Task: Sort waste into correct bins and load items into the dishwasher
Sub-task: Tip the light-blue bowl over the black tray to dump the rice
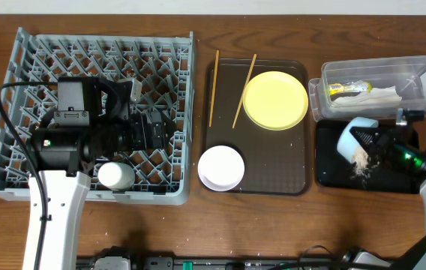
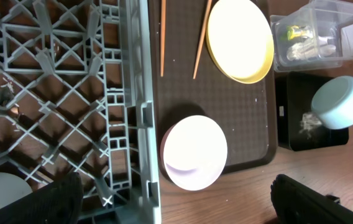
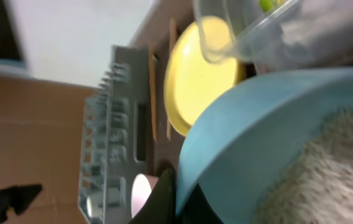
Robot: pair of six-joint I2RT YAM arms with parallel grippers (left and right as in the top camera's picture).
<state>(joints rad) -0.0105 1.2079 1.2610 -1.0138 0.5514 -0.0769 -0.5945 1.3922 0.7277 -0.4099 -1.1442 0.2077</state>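
Note:
My right gripper [image 1: 372, 142] is shut on the rim of the light blue bowl [image 1: 350, 136], tipped over the black tray [image 1: 331, 177]. Beige crumbs [image 3: 338, 168] lie in the bowl, and a small heap [image 1: 361, 166] sits on the tray. The clear tub [image 1: 425, 69] holds the wrapper [image 1: 346, 88] and napkin [image 1: 382, 96]. The yellow plate [image 1: 275, 100], white bowl [image 1: 220, 166] and two chopsticks [image 1: 214, 86] rest on the brown tray [image 1: 273, 159]. My left gripper [image 2: 176, 202] hangs open and empty over the grey rack [image 1: 177, 75], near its right wall.
A white round object [image 1: 114, 175] sits in the rack's front part under my left arm. The brown tray lies between the rack and the two bins. Bare wooden table [image 1: 273, 225] runs along the front edge.

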